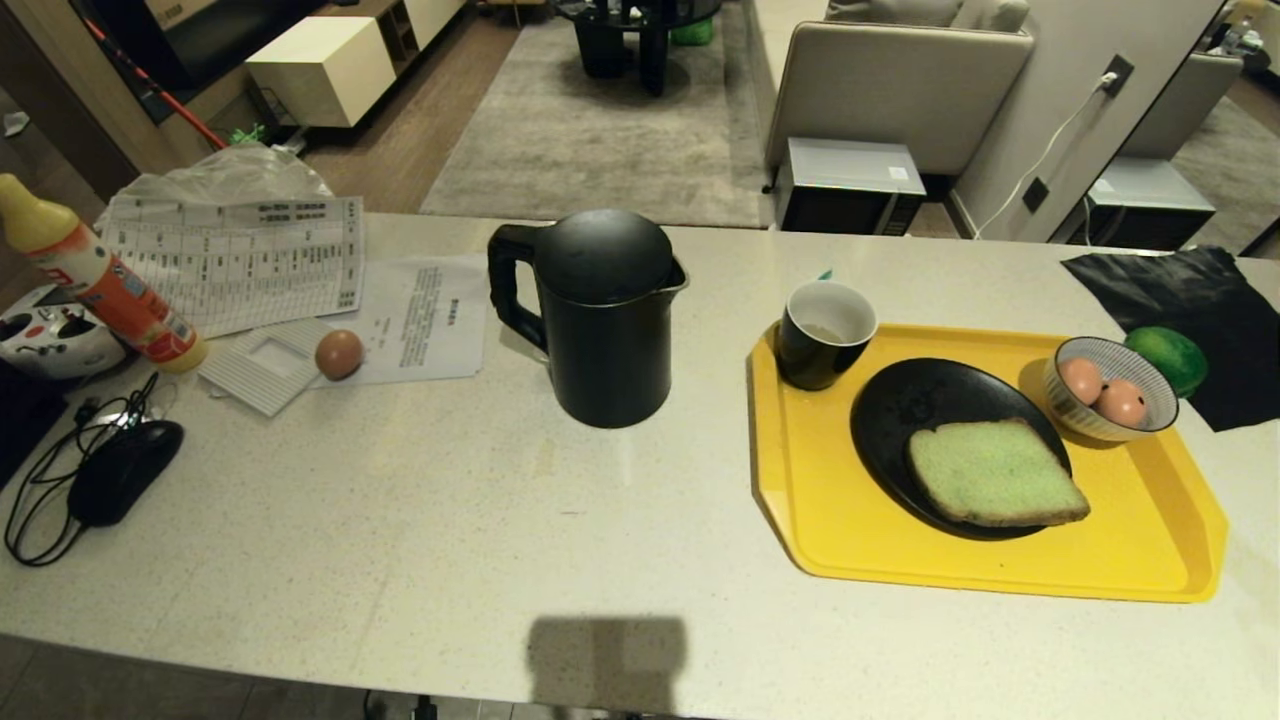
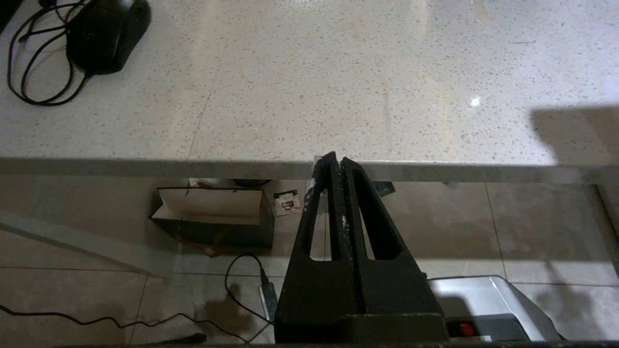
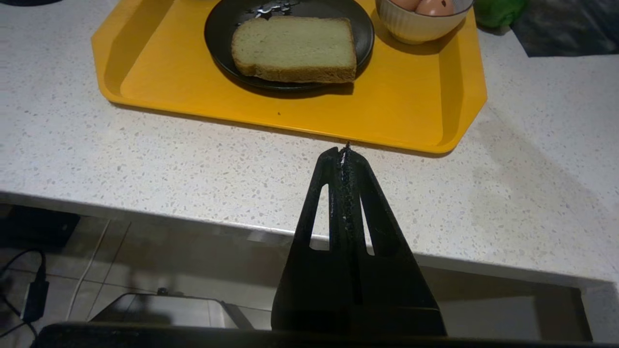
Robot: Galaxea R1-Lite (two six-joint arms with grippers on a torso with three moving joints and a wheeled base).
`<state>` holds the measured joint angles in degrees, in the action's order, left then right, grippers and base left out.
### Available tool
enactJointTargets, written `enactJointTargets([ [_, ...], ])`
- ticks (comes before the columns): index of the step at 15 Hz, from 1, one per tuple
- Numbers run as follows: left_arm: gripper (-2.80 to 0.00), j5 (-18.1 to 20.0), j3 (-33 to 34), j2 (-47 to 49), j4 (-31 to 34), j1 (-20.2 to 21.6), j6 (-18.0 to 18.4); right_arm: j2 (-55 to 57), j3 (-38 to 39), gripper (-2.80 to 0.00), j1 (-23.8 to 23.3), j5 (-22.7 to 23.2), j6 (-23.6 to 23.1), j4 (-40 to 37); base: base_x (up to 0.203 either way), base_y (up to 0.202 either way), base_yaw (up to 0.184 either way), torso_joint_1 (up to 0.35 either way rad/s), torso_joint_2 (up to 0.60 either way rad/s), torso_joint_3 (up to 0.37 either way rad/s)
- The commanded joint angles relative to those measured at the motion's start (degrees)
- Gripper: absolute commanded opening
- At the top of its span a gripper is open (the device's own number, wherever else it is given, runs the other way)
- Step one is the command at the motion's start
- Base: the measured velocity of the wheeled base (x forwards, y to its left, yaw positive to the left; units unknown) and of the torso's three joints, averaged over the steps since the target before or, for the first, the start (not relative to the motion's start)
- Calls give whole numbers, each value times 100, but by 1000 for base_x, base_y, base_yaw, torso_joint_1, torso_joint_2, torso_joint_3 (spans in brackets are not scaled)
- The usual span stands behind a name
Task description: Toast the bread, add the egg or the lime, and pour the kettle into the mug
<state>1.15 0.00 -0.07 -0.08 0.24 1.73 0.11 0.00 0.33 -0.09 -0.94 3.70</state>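
Right wrist view shows the right gripper clenched and empty at the lower centre, just short of the yellow tray, while the left gripper hangs equally clenched over the counter edge. Bread lies flat on the black plate at right of the head view, long axis left-right; a claw could skid it off that slick plate. Centre-frame, the tall kettle stands upright, handle left, spout right toward the mug, and might tip if nudged high.
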Motion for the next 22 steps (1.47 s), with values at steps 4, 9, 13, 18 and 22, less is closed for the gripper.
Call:
enactJointTargets([
  [4,-280,0,0,-1,-1,3,3,-2,149,-280,2,9,-6,8,0,0,0,0,0,0],
  [9,-280,0,0,-1,-1,3,3,-2,149,-280,2,9,-11,8,0,0,0,0,0,0],
  [13,-280,0,0,-1,-1,3,3,-2,149,-280,2,17,-20,1,0,0,0,0,0,0],
  [18,-280,0,0,-1,-1,3,3,-2,149,-280,2,27,-432,17,0,0,0,0,0,0],
  [22,-280,0,0,-1,-1,3,3,504,-930,-280,2,67,-430,-406,0,0,0,0,0,0],
])
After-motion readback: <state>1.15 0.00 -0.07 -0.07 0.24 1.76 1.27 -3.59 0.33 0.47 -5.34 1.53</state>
